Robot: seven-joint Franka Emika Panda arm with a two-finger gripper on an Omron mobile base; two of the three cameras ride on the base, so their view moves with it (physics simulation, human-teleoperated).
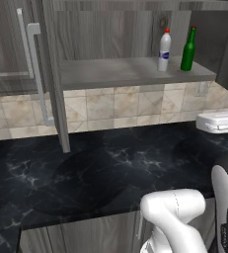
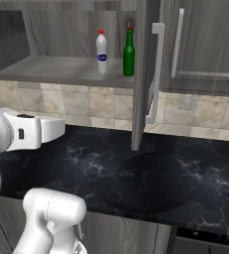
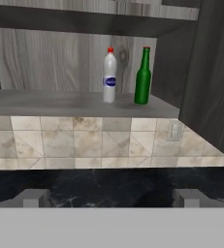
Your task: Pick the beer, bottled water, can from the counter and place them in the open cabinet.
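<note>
Grey-tipped jaws (image 3: 111, 197) wide apart, empty

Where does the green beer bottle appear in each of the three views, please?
Left base view: the beer stands upper right, on the cabinet shelf.
Right base view: upper middle, beside the door edge.
Hand view: upper middle, slightly right.
Shared landmark: the bottled water stands upright just to its left in every view.
</note>
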